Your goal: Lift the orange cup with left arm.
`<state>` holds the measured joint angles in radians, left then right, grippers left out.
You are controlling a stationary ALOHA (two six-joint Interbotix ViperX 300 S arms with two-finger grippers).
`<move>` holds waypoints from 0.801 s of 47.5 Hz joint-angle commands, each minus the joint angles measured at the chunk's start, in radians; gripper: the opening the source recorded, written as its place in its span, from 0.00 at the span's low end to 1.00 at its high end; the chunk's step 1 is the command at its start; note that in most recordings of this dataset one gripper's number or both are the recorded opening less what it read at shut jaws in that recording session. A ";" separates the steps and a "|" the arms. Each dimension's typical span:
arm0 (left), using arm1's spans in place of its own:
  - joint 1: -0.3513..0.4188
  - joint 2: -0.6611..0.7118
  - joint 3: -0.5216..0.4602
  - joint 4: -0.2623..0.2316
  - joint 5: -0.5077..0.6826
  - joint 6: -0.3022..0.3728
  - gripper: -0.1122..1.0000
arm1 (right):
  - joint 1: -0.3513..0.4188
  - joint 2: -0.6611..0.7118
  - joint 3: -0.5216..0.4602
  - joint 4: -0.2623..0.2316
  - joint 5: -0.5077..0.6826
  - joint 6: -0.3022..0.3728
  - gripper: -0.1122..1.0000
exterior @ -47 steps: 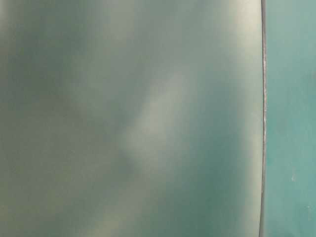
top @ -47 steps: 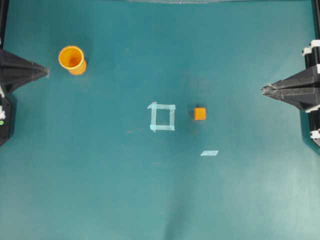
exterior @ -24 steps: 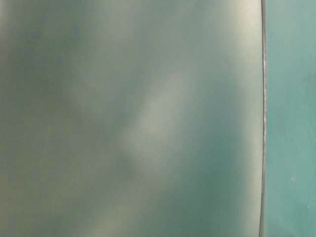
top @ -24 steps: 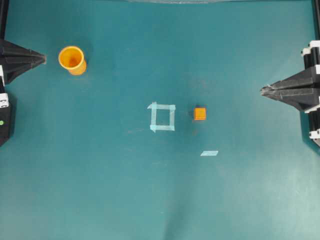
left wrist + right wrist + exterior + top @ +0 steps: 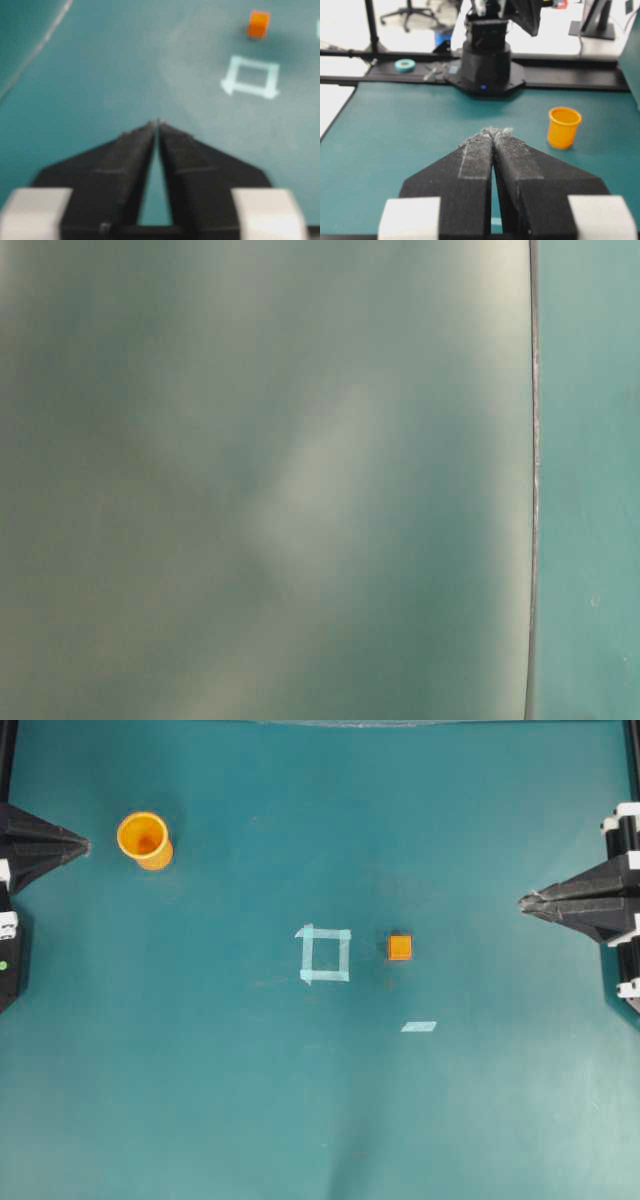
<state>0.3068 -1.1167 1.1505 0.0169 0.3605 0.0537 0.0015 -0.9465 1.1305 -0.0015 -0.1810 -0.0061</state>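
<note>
The orange cup (image 5: 143,838) stands upright and empty at the table's far left; the right wrist view shows the cup (image 5: 563,127) too. My left gripper (image 5: 85,845) points at it from the left edge, a short gap away and touching nothing. In its own wrist view the left gripper (image 5: 158,122) has its tips parted by a thin slit, with nothing between them; the cup is out of that view. My right gripper (image 5: 522,901) rests at the right edge, and in its wrist view the right gripper (image 5: 495,132) is shut and empty.
A small orange cube (image 5: 400,947) sits right of a pale tape square (image 5: 325,954) mid-table, and a tape strip (image 5: 419,1026) lies below them. The left arm's base (image 5: 487,65) stands at the table's far end. The table-level view is a blur.
My left gripper's tip has shifted toward the top of the overhead view and now sits level with the cup. The cup, the cube and the right gripper have not moved.
</note>
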 commanded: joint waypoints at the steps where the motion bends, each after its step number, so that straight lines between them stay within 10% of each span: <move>1: 0.002 0.012 -0.011 0.002 0.005 -0.005 0.28 | 0.000 0.003 -0.025 -0.002 -0.005 0.000 0.10; 11: 0.006 0.018 -0.006 0.000 0.008 -0.032 0.62 | 0.000 0.003 -0.025 0.000 -0.003 0.000 0.10; 38: 0.158 0.114 0.063 -0.002 -0.012 -0.167 0.70 | 0.000 0.006 -0.026 -0.011 0.028 -0.002 0.10</move>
<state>0.4525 -1.0293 1.2226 0.0169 0.3590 -0.1104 0.0015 -0.9434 1.1305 -0.0092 -0.1503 -0.0092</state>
